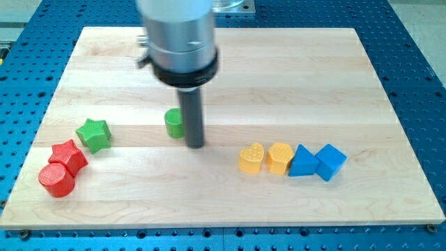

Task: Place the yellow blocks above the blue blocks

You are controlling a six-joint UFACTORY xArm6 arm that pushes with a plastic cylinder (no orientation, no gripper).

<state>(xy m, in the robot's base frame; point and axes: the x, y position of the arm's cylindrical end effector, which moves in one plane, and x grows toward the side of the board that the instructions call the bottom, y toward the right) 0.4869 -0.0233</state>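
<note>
A yellow heart-shaped block (251, 158) and a yellow hexagonal block (279, 157) sit side by side at the lower middle-right of the wooden board (293, 70). Touching the hexagon on its right is a blue triangular block (302, 162), and beyond that a blue cube (330, 162). My tip (195, 145) is down on the board to the left of the yellow heart, with a gap between them. It stands right beside a green cylinder (174, 123), which the rod partly hides.
A green star (94, 134) lies at the left. Below it a red star (69, 157) and a red cylinder (56, 179) touch each other near the board's lower left corner. A blue perforated table surrounds the board.
</note>
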